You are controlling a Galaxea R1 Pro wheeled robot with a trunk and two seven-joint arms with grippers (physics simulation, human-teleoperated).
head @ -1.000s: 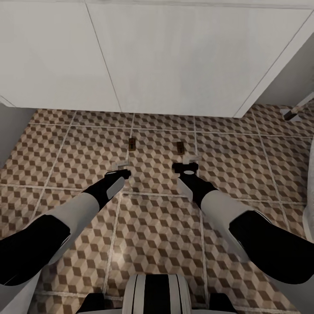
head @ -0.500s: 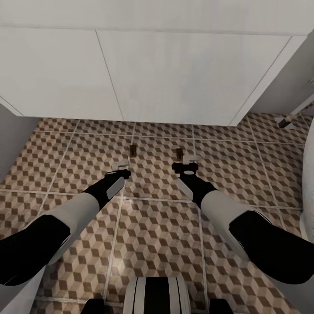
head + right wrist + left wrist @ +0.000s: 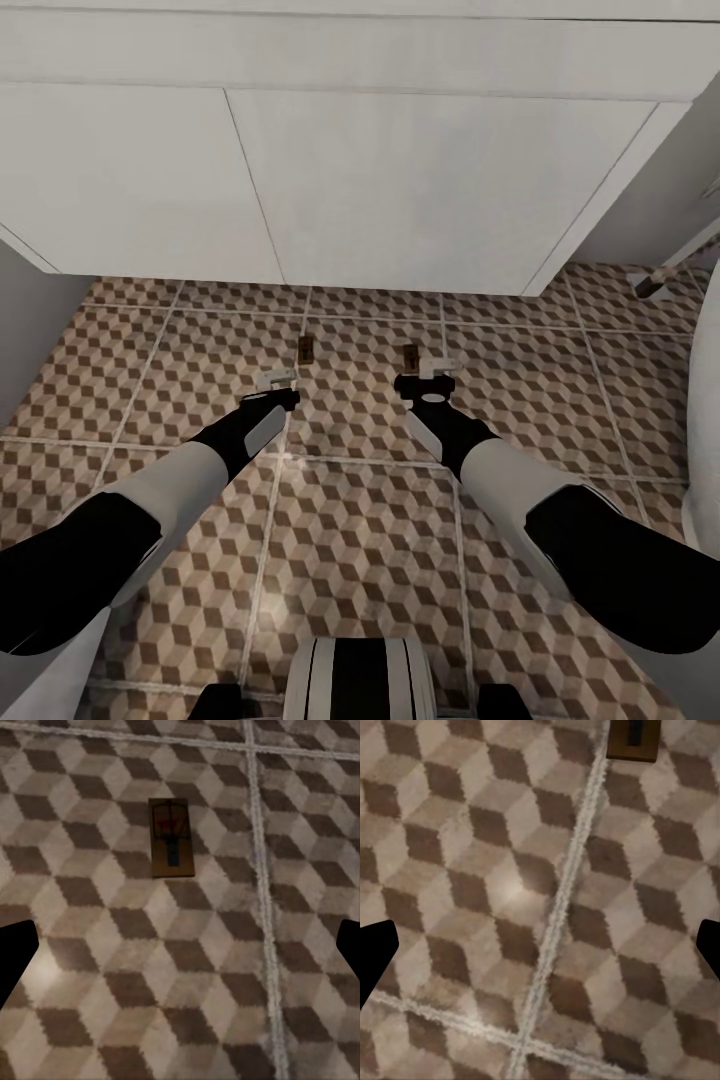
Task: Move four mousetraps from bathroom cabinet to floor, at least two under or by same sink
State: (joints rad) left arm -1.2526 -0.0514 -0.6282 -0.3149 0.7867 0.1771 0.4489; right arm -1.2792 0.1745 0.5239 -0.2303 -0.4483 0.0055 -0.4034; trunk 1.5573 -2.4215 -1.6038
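Two mousetraps in your view, both flat on bathroom floor [image 3: 360,520], cube-pattern tiles.

Left mousetrap [image 3: 307,350]: dark brown slab, lying beside grout line, just ahead of your left gripper [image 3: 277,381], not touching.

Right mousetrap [image 3: 410,355]: same slab, metal parts on top, lengthwise, just ahead of your right gripper [image 3: 425,377], clear of fingers.

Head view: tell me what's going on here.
Two mousetraps lie flat on the bathroom floor in front of a white vanity unit: the left mousetrap beside a grout line, the right mousetrap on a tile. The left gripper and the right gripper hang open just short of them, holding nothing. Only two traps can be seen here.
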